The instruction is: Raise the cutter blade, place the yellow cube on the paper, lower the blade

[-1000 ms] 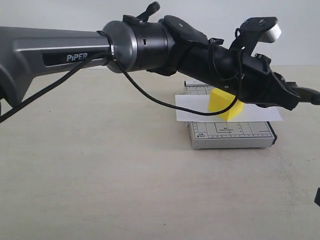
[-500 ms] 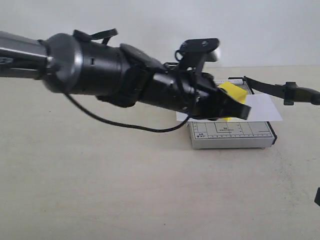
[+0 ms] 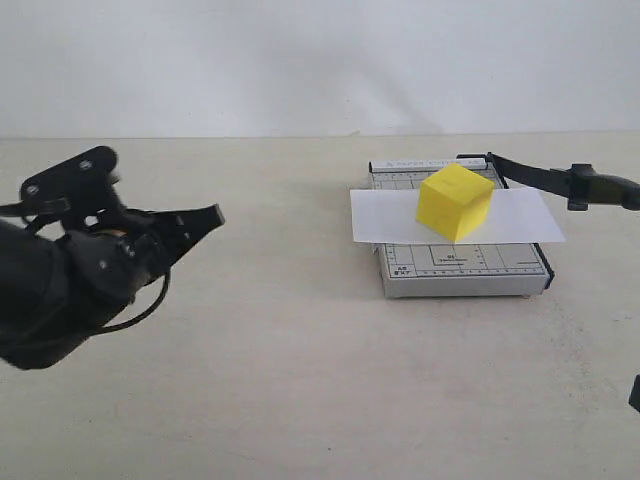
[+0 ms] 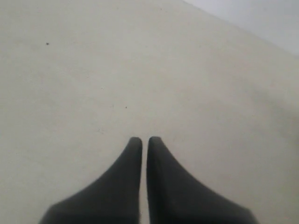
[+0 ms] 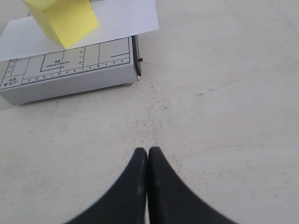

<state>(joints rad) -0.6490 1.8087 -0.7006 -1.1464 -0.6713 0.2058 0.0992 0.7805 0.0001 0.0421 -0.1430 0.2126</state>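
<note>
The yellow cube (image 3: 455, 200) rests on the white paper (image 3: 520, 218), which lies across the grey gridded cutter board (image 3: 460, 270). The cutter blade (image 3: 540, 178) is raised off the board, slanting out to the right with its thick handle (image 3: 600, 188) in the air. My left gripper (image 3: 210, 213) is far left of the board, above bare table, its jaws shut (image 4: 145, 139) and empty. In the right wrist view the right gripper (image 5: 147, 150) is shut and empty over the table, short of the board (image 5: 70, 74), the cube (image 5: 63, 18) and the paper (image 5: 121, 18).
The beige tabletop (image 3: 300, 380) spreads around the board, with a pale wall behind. A small black part (image 3: 635, 393) shows at the right edge of the exterior view.
My left arm has drawn back from over the board to the far left, leaving the yellow cube standing on the paper. The blade has stayed raised.
</note>
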